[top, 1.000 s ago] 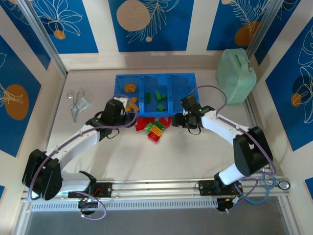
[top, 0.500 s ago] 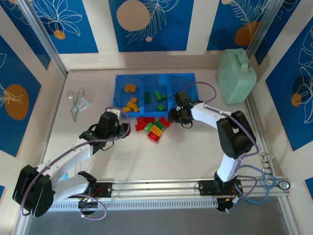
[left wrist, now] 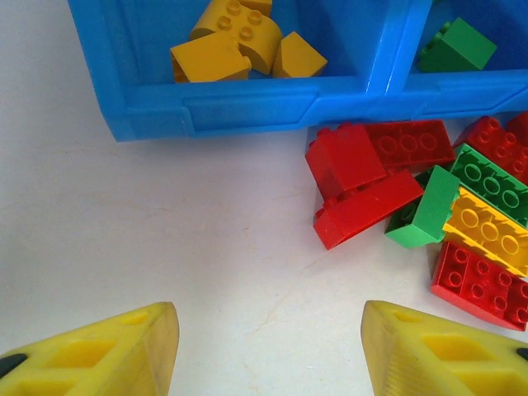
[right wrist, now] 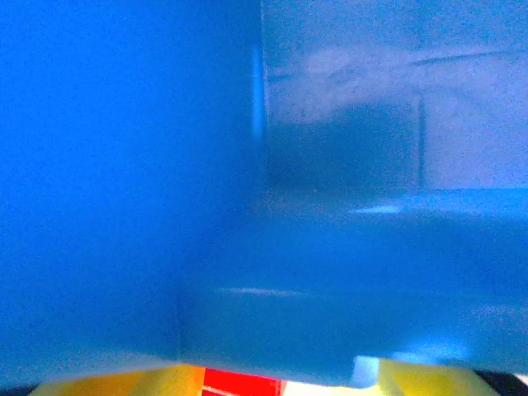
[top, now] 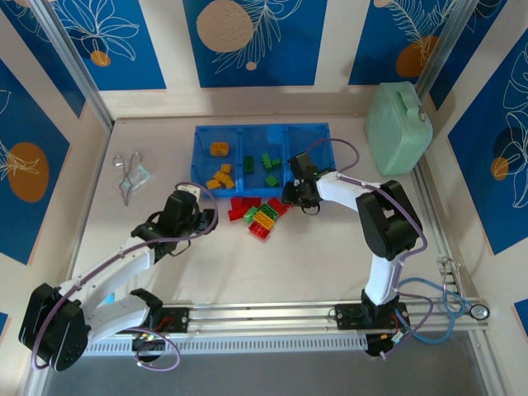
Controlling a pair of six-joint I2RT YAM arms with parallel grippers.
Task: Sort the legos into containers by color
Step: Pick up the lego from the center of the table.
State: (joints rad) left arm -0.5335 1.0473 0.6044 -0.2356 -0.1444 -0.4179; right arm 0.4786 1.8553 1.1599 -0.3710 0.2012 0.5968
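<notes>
Two pairs: left fingers wide, empty; right fingers now narrower, red lego between, grip unclear.

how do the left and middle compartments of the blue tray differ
Left compartment holds yellow-orange legos; middle compartment holds green legos. Left's are mostly bunched by the near wall; middle's lie spread apart. Both are low-walled sections of one blue tray.

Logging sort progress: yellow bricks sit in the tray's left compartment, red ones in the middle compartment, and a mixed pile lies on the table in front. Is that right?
Not quite: the middle compartment holds green bricks, not red ones, as the top external view shows. The yellow bricks sit in the left compartment, and the mixed pile lies on the table in front.
</notes>
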